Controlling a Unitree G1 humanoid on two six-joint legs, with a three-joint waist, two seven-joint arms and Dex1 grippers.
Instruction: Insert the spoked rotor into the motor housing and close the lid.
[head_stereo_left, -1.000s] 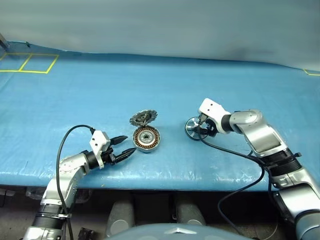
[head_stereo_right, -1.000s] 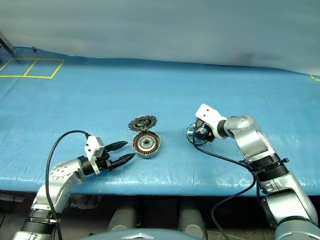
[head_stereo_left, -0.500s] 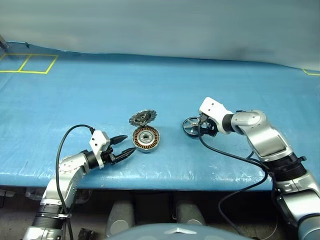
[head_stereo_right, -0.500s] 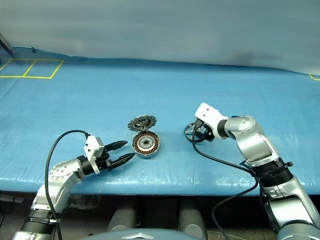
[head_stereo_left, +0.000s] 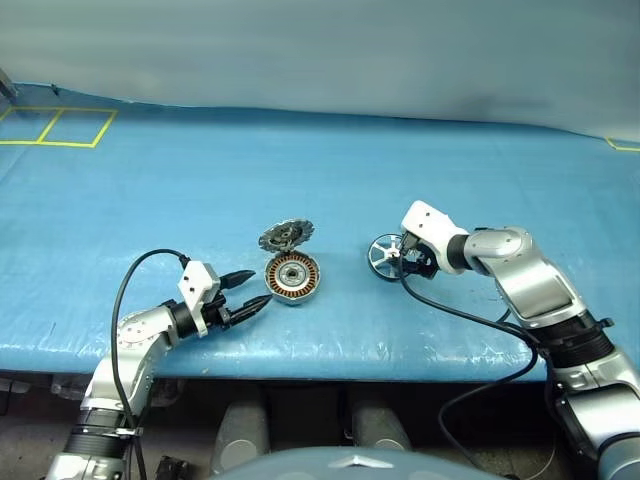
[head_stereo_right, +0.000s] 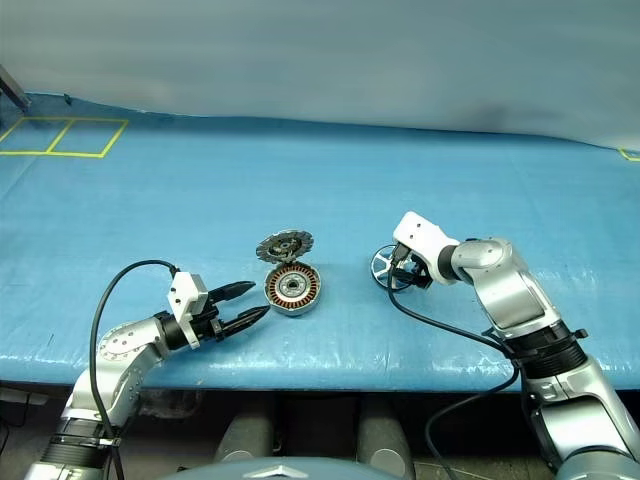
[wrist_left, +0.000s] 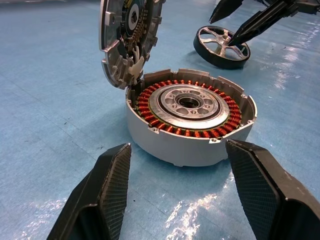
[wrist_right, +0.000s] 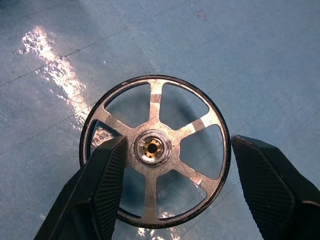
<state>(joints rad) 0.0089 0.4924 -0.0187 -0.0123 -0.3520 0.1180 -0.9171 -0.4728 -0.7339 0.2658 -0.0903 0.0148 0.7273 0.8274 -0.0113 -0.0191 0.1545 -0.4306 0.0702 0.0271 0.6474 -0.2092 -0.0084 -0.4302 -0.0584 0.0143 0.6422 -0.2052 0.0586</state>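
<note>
The motor housing (head_stereo_left: 292, 276) sits on the blue table, its copper winding ring (wrist_left: 150, 97) showing around a silver bearing. The lid (head_stereo_left: 286, 235) stands up open from the housing's far rim, toothed inner face (wrist_left: 127, 35) showing. My left gripper (head_stereo_left: 262, 286) is open at table height just left of the housing, both fingers pointing toward it, not touching. The spoked rotor (head_stereo_left: 385, 256) lies flat to the right of the housing. My right gripper (head_stereo_left: 400, 258) is open over it: one finger (wrist_right: 107, 185) above the spokes, the other outside the rim.
A blue sheet (head_stereo_left: 320, 180) covers the table, whose front edge (head_stereo_left: 330, 372) runs close below both arms. Yellow tape squares (head_stereo_left: 60, 125) mark the far left corner. A black cable (head_stereo_left: 460, 310) trails from the right wrist over the table.
The right forearm has shifted slightly and the rotor now shows its spokes more fully, lying flat. The left arm, housing and lid have not moved.
</note>
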